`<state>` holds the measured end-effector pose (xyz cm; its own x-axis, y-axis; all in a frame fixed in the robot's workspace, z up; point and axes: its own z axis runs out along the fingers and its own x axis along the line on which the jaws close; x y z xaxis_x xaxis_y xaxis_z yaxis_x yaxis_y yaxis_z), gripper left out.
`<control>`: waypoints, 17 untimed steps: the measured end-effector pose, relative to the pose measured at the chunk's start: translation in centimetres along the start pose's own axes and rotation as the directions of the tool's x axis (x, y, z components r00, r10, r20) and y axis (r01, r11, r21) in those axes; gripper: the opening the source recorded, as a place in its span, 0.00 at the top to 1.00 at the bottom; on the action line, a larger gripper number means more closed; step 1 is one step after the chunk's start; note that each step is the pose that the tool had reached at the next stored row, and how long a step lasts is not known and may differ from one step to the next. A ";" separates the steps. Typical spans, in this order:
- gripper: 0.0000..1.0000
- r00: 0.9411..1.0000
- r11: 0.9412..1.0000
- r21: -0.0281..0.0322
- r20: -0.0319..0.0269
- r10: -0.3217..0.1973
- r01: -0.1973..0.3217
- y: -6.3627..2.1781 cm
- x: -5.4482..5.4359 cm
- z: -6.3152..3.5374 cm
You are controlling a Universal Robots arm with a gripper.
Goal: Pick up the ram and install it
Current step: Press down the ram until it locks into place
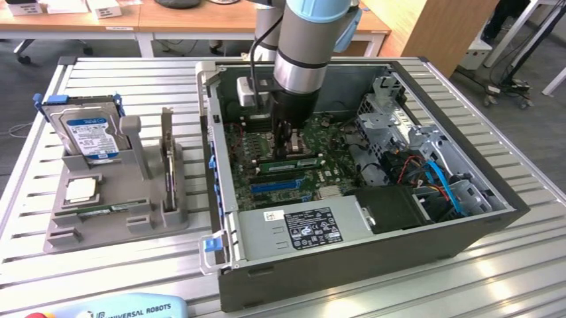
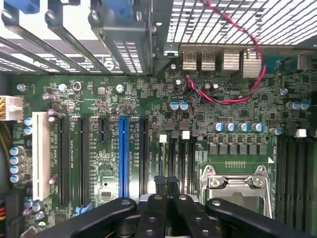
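Ram (image 1: 293, 161) possibly seated, partly hidden.

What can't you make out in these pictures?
- Exterior view: whether the gripper touches the ram; the gripper's own body hides the contact.
- Wrist view: the processor socket, partly covered by the gripper and cut by the edge.
- Exterior view: power supply label print, too small.

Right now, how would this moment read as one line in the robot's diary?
end effector: shut | place: inside computer case, over motherboard | ram: on board beside end effector
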<state>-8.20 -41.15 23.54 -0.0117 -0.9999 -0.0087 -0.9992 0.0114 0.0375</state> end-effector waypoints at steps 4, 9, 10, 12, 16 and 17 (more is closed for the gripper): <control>0.90 1.000 1.000 0.000 0.000 0.000 0.000 0.04 0.0 -0.99; 0.90 1.000 1.000 0.000 0.000 0.000 0.000 0.08 0.0 -2.24; 0.90 1.000 1.000 0.000 0.000 0.000 0.000 0.09 0.0 -2.45; 0.90 1.000 1.000 0.000 -0.001 0.000 0.000 0.10 0.0 -2.74; 0.90 1.000 1.000 0.000 -0.001 0.000 0.000 0.13 0.0 -3.32; 0.90 1.000 1.000 0.000 -0.001 0.000 0.000 0.13 0.0 -3.37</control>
<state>-8.20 -41.15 26.92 -0.0117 -0.9999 -0.0081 -0.9992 0.0114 0.0375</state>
